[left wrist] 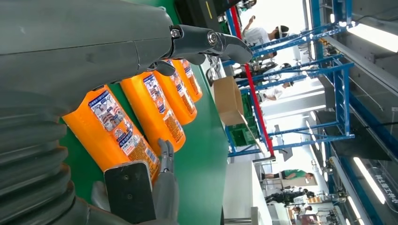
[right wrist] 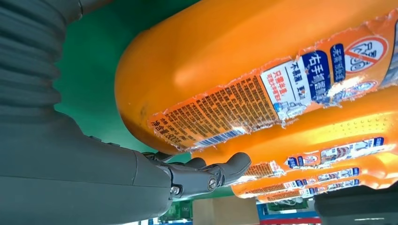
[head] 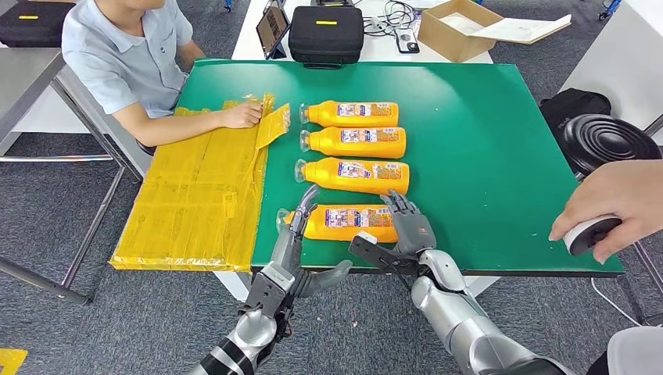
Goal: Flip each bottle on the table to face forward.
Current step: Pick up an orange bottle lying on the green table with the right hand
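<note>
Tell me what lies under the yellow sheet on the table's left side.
The yellow sheet covers the green table at its left edge and overhangs it. A person's hand rests on top. Anything beneath is hidden.

open green table [head: 485, 156] toward 3 o'clock of four orange bottles [head: 356, 144] lying in a close row. at 9 o'clock, yellow sheets [head: 203, 195] and a person's arm [head: 195, 125]. another person's hand [head: 614, 205] at the far 3 o'clock edge.

Glossy orange plastic bottles [head: 356, 141] with torn paper labels; matt green surface [head: 485, 156]; crinkled shiny yellow film [head: 199, 203] over its left edge.
</note>
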